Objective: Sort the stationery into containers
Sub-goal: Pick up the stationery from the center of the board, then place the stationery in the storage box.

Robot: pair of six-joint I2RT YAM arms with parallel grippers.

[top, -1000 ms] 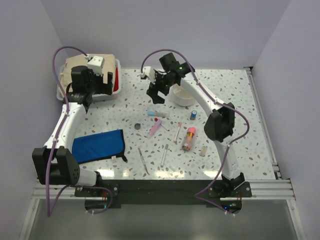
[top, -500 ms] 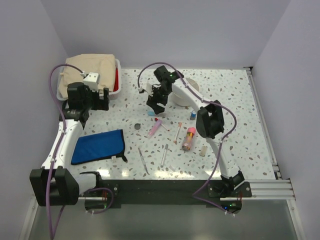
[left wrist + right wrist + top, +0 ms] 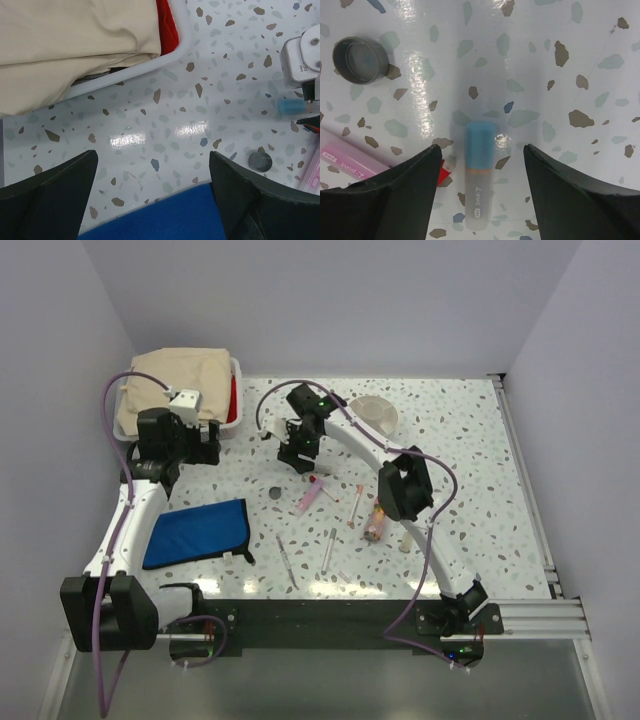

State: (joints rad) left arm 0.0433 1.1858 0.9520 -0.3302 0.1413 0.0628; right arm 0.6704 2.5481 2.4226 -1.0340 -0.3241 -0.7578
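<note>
Fingers (image 3: 385, 200) of the right gripper (image 3: 482, 150) stand apart, one on each side of a blue-capped stick (image 3: 480, 185) that lies flat on the table (image 3: 580, 60); as far as the wrist view shows, they are not touching it. Just beside the stick are a pink marker (image 3: 350, 157) and a small grey cap (image 3: 360, 60). The left gripper (image 3: 153, 155) is likewise spread with nothing between its fingers. It hangs over bare table between the blue pouch (image 3: 165, 220) and the white bin (image 3: 145, 65), which holds a folded beige cloth (image 3: 65, 45) and something red (image 3: 167, 25). From above, the white cup (image 3: 372, 415) at the far side looks empty, though its inside is not fully clear. A red-tipped pen (image 3: 356, 505), silver pens (image 3: 328, 550), a pink-red tube (image 3: 373, 528) and a beige eraser (image 3: 404, 543) all lie loose on the table. Judging by this, the sorting has hardly begun. Nearly every item is left to move, and the stick looks likely to go first.
</note>
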